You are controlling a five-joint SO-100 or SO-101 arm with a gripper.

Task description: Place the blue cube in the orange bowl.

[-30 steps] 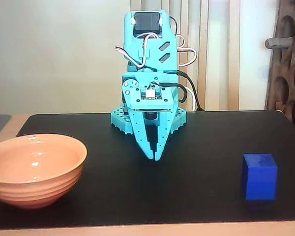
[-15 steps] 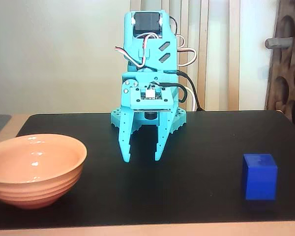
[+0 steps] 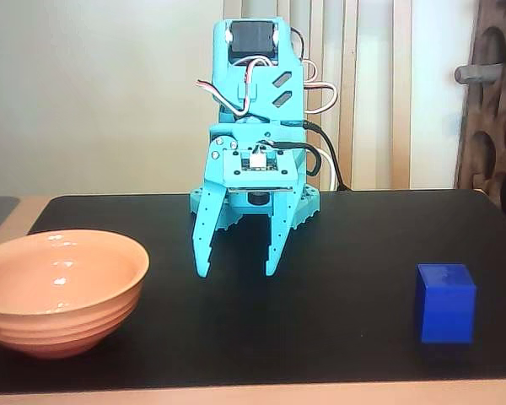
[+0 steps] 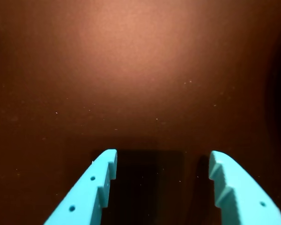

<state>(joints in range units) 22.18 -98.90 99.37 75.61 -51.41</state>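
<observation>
Blue cube (image 3: 445, 304) sat upright at 4 o'clock, bowl (image 3: 61, 291) at 8 — gripper (image 3: 237, 270) wide open, empty, w/ bare table (image 3: 337, 245) between.

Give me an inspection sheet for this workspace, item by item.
Surface: black tabletop, nothing spilled.
Job's things: blue cube upright at the right of the fixed view; orange bowl at the left, nothing in it.
Clutter: nothing seen.
Gripper: gripper open, holding nothing, fingertips pointing down at bare table between bowl and cube.
Cables: wires looped on the arm, clear of the fingers.
Surroundings: pale wall, wooden slats behind.
</observation>
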